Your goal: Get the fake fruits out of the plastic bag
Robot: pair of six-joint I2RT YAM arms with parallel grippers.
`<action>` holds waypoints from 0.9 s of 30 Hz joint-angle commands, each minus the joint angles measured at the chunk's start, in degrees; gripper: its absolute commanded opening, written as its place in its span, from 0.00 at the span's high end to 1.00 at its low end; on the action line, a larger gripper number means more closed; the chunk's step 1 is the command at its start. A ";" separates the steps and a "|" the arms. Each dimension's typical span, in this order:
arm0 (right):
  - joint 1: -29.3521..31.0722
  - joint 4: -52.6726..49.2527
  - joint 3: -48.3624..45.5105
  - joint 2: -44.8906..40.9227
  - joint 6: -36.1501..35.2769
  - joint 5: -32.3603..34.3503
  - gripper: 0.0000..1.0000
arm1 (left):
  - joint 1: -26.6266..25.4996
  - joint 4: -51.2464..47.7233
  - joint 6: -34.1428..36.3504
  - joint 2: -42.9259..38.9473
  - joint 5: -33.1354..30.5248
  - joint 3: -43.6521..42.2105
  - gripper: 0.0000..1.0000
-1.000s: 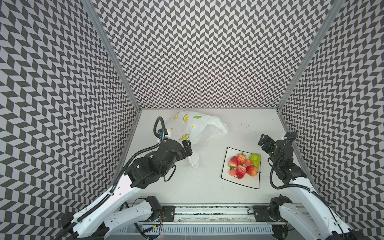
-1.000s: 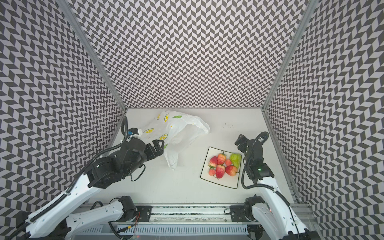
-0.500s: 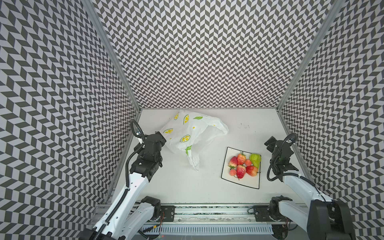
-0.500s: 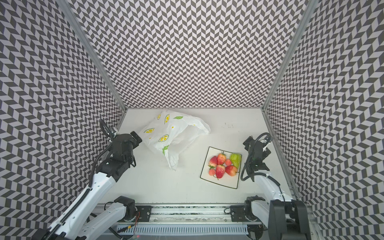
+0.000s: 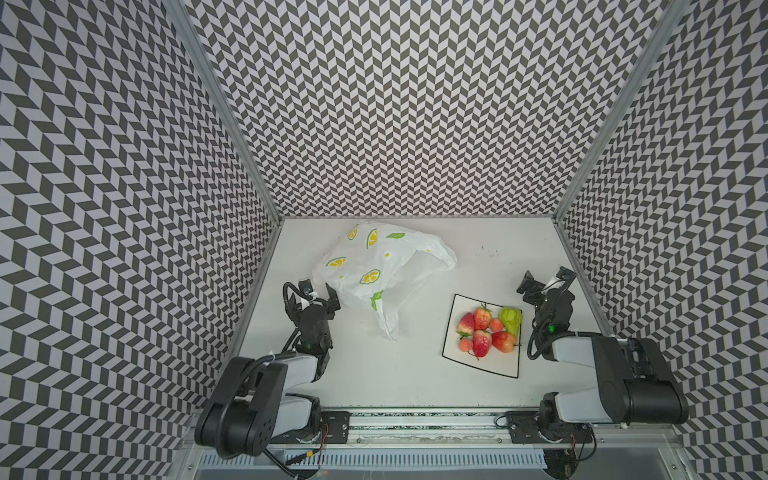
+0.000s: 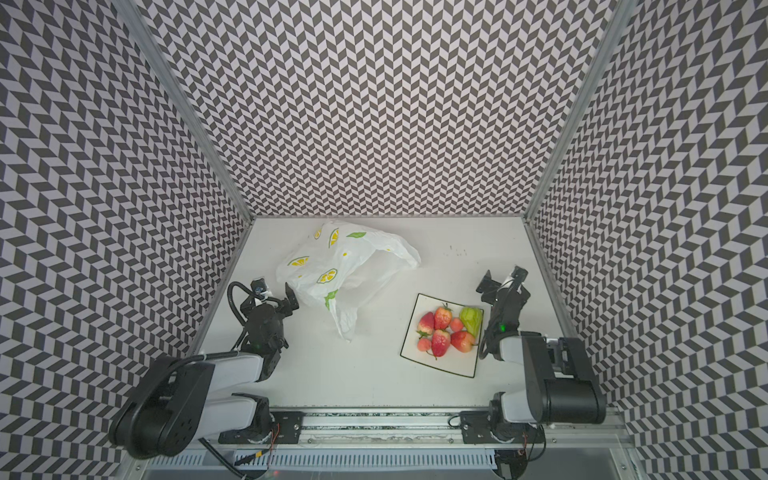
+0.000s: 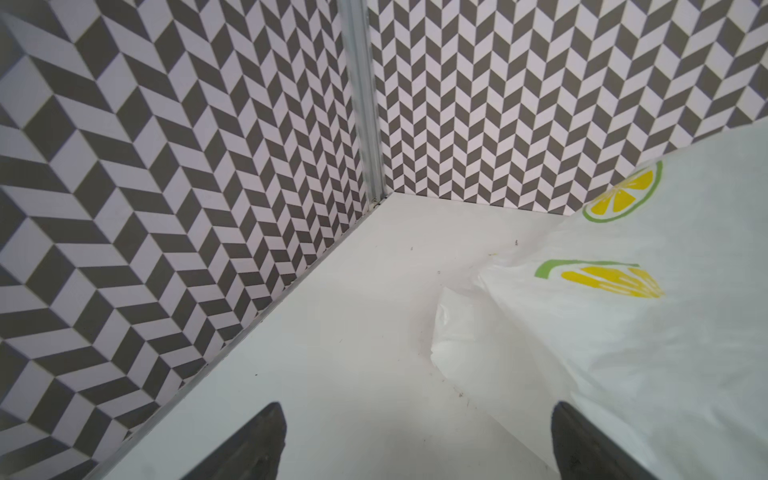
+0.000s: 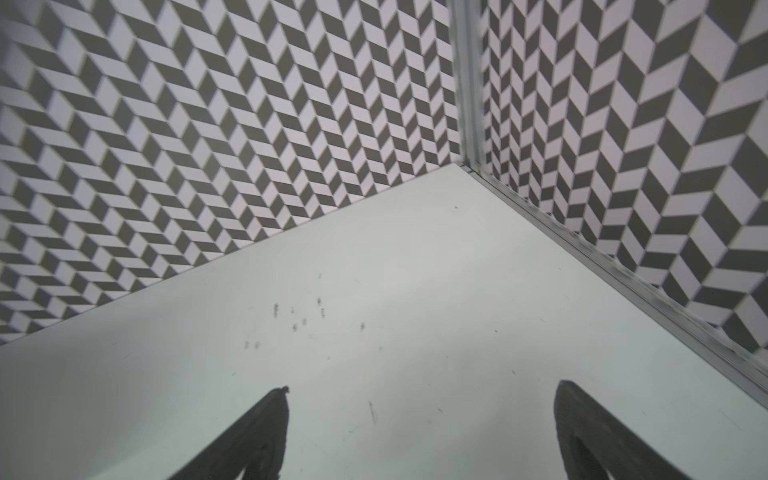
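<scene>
The fake fruits (image 5: 484,332) (image 6: 446,330) lie piled on a square white plate (image 5: 482,368) (image 6: 440,365): red strawberries, small orange-red round ones and a lumpy green fruit (image 5: 511,319). The plastic bag (image 5: 374,266) (image 6: 336,266) (image 7: 623,332), white with lemon prints, lies crumpled at the back left, its inside hidden. My left gripper (image 5: 319,291) (image 6: 275,292) (image 7: 417,409) is open and empty, one finger right beside the bag's edge. My right gripper (image 5: 547,279) (image 6: 502,279) (image 8: 422,388) is open and empty over bare table, behind and to the right of the plate.
Chevron-patterned walls close the table on three sides, and the right gripper is near the right wall (image 5: 590,266). Both arms are folded back low over their bases on the front rail (image 5: 415,419). Bare white tabletop (image 5: 395,365) lies between bag, plate and rail.
Both arms have pulled back toward the front rail and folded down. The left gripper came down, open, from above the bag and now sits at the bag's left edge. The bag has settled.
</scene>
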 commanded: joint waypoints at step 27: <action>4.52 23.26 -4.69 7.10 -8.32 -1.10 0.01 | 7.52 13.08 0.71 11.34 18.04 5.14 0.00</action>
